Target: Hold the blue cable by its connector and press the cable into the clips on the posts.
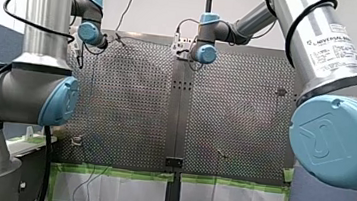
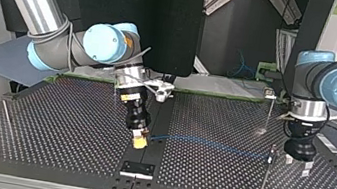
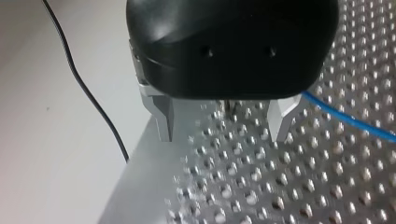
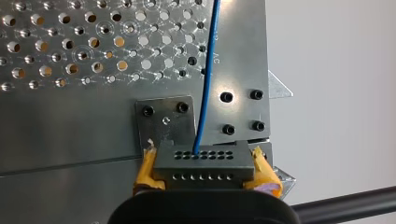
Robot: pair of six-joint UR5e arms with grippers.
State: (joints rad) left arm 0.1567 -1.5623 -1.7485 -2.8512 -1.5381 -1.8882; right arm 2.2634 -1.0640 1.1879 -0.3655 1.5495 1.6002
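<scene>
Top view, read left to right. My right arm enters at the upper left and reaches to the centre seam of the perforated bench (image 2: pixel 50 127). My right pincer (image 2: pixel 139 140) points down, its tip just above the bench.

Right wrist view: its yellow pads (image 4: pixel 145 170) are clamped on the two ends of a grey block connector (image 4: pixel 204 161) with two rows of small holes. Nothing else is in the grip. The blue cable (image 4: pixel 206 88) leaves one hole in the connector's upper row and runs straight ahead, past a bolted bracket plate (image 4: pixel 163 128) and on over the bench.

Top view again: the cable runs rightward from this pincer, low over the bench and slightly bowed, to a thin upright post (image 2: pixel 270 160). I cannot tell whether it is seated in a clip there.

Just right of the post is my left pincer (image 2: pixel 298 163), vertical, above the bench. Left wrist view: its metal fingers (image 3: pixel 159 116) are spread wide and hold nothing, hovering near the bench's edge. The cable passes just outside one finger, over the holes.
</scene>
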